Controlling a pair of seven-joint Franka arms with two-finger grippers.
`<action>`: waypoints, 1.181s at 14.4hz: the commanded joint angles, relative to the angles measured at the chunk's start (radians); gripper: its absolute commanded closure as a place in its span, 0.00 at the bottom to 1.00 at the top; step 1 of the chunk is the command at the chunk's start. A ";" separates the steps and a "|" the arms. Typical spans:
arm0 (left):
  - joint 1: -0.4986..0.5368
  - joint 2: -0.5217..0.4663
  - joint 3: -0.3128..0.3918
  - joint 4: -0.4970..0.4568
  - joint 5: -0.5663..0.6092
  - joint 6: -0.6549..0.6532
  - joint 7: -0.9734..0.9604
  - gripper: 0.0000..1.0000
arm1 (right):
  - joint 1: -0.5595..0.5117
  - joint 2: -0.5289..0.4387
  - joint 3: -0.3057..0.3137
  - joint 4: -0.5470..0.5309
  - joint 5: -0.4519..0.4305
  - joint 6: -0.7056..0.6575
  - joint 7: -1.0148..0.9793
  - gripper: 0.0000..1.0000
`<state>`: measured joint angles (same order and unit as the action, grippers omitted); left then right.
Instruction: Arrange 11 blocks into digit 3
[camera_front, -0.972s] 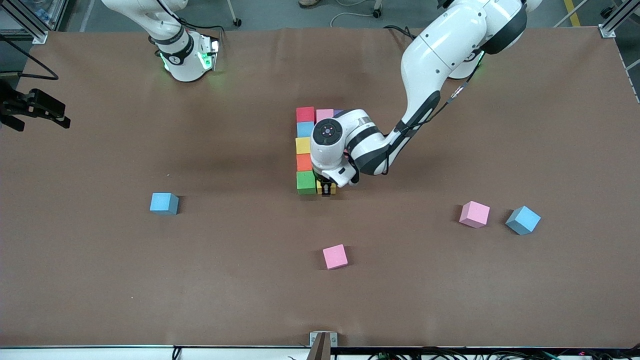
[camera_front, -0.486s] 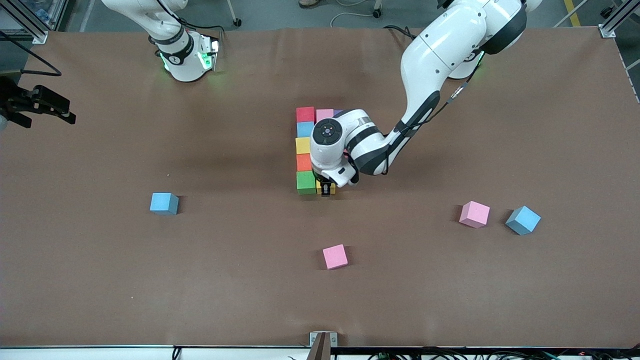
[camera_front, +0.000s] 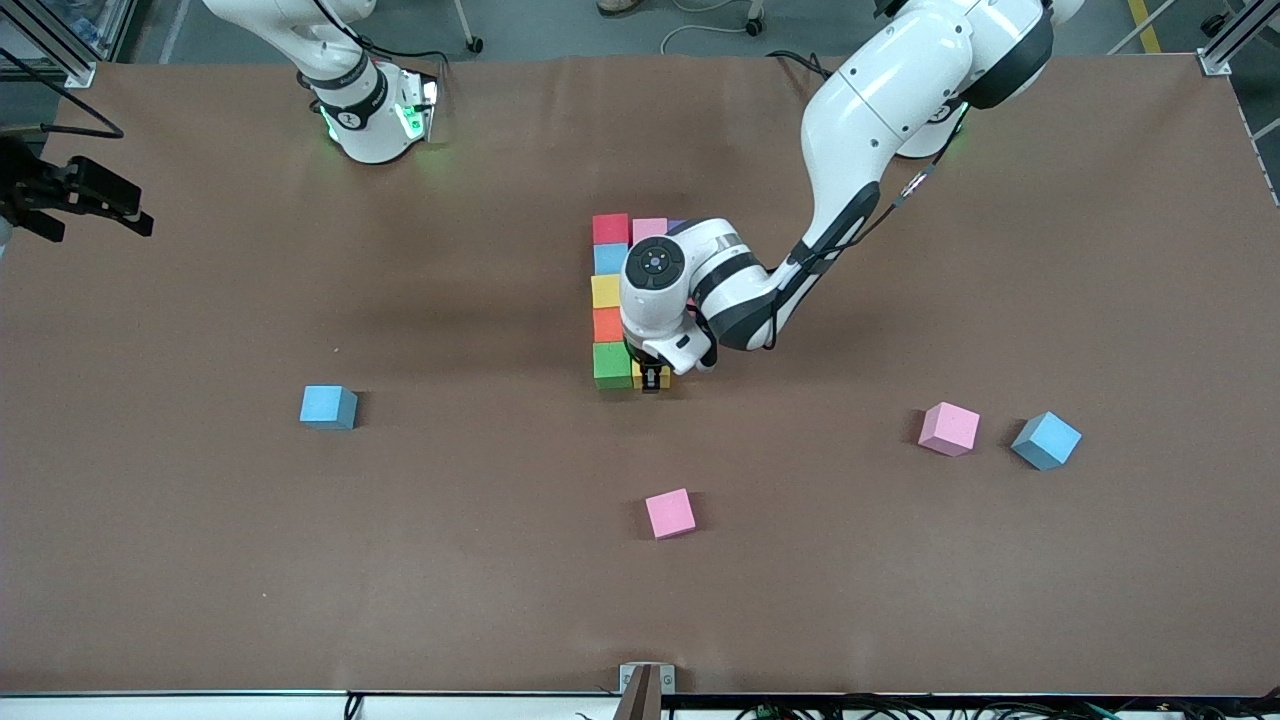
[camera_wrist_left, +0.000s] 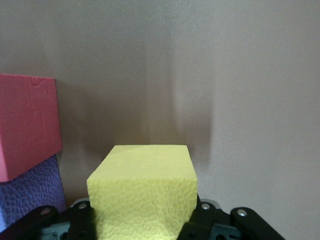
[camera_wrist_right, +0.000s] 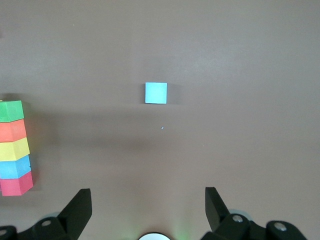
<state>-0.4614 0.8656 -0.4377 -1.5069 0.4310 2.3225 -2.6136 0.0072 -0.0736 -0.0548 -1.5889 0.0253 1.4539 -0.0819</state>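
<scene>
Left gripper (camera_front: 652, 379) stays clamped on yellow block (camera_wrist_left: 145, 192) — unmoved; right gripper (camera_wrist_right: 148, 207) spread, shifted slightly.

high front view; two wrist close-ups

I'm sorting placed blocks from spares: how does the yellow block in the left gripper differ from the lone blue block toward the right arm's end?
The yellow block is clamped in the left gripper, beside the green block; the blue block stands alone, untouched. Colours differ. Both are cubes of similar size.
</scene>
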 joint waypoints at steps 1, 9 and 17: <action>-0.016 0.024 0.011 0.024 0.005 0.020 0.000 0.33 | -0.015 -0.035 0.006 -0.020 0.011 -0.010 0.011 0.00; -0.013 0.004 0.010 0.022 0.017 0.020 0.006 0.00 | -0.013 -0.043 0.007 -0.022 0.004 -0.007 0.007 0.00; 0.009 -0.163 -0.001 -0.060 0.020 -0.049 0.029 0.00 | -0.010 -0.043 0.010 -0.022 -0.001 -0.006 0.002 0.00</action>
<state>-0.4595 0.8013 -0.4394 -1.4950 0.4323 2.3047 -2.6066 0.0071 -0.0958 -0.0547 -1.5896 0.0250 1.4410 -0.0815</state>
